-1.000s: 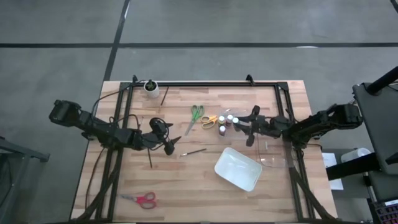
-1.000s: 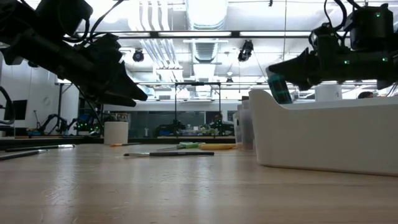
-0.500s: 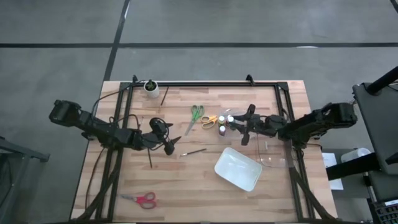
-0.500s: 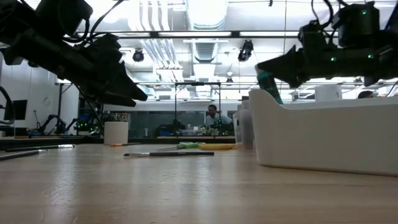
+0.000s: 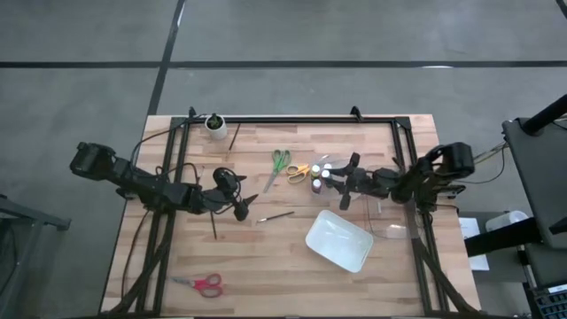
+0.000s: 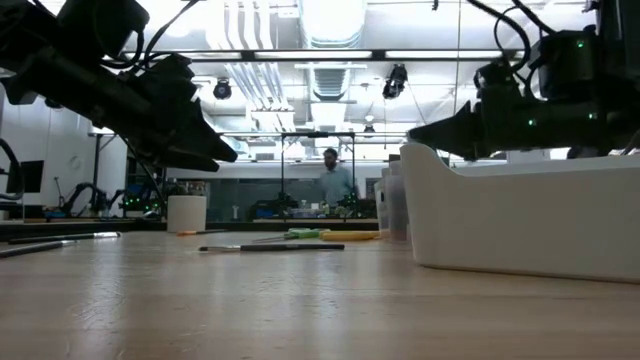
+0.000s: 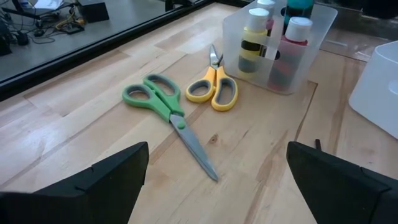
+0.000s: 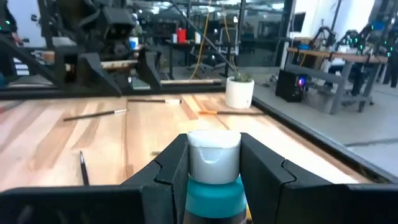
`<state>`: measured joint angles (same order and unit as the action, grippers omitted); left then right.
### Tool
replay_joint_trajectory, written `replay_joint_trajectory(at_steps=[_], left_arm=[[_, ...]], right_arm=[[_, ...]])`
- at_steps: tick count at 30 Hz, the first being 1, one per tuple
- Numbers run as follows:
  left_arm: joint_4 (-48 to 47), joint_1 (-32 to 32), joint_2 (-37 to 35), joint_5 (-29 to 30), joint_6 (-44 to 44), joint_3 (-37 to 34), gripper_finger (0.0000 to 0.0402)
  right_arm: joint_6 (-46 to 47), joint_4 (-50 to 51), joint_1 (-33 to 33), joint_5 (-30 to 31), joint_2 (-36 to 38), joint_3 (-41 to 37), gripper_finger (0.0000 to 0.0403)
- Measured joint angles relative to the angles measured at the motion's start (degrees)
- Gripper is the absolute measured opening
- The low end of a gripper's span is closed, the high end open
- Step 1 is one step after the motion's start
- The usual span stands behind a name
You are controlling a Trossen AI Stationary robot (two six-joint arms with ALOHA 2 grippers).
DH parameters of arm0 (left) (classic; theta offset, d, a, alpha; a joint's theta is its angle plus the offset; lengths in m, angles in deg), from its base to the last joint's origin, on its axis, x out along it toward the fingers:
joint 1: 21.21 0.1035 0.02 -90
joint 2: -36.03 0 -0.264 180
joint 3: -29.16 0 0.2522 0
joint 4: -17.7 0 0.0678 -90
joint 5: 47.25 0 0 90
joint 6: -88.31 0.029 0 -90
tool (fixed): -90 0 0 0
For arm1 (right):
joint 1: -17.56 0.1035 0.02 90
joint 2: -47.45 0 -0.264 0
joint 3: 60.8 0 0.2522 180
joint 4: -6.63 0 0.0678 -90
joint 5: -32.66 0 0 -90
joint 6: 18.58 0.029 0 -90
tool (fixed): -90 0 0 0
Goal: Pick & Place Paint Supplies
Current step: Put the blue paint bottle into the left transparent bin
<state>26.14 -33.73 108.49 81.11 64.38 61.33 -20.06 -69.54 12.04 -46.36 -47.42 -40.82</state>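
My right gripper is shut on a teal paint bottle with a pale cap. It holds it over a clear box that contains a yellow-and-black bottle and a red bottle. Green scissors and yellow scissors lie flat on the table beside the box. Red scissors lie near the table's front edge. A thin brush lies mid-table. My left gripper hovers open left of centre, holding nothing. My right gripper pinches the teal bottle between its two fingers at the cap and the neck just under it. The fingers come in level from the table's right side. The bottle stands upright; whether its bottom rests in the clear box is hidden.
A white tray lies just in front of my right gripper. A small white cup stands at the far edge, with a brush beside it. Another brush lies under the left arm. A black frame runs along the table's far edge.
My right gripper has carried the teal bottle toward the table's left and downward, reaching the clear box. In the low view the bottle has sunk out of sight behind the tray's wall. The bottle has stayed upright.
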Motion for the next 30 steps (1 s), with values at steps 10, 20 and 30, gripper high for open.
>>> replay_joint_trajectory(at_steps=[10,20,30], left_arm=[[0.0,0.0,0.0,0.0,0.0,0.0,0.0388],[0.0,0.0,0.0,0.0,0.0,0.0,0.0388],[0.0,0.0,0.0,0.0,0.0,0.0,0.0388]], right_arm=[[-1.0,-0.1,0.0,-0.1,0.9,-0.8,0.0105],[0.1,-0.1,0.0,-0.3,-3.4,0.2,0.0115],[1.2,-0.2,0.0,-0.3,-7.2,1.9,0.0128]])
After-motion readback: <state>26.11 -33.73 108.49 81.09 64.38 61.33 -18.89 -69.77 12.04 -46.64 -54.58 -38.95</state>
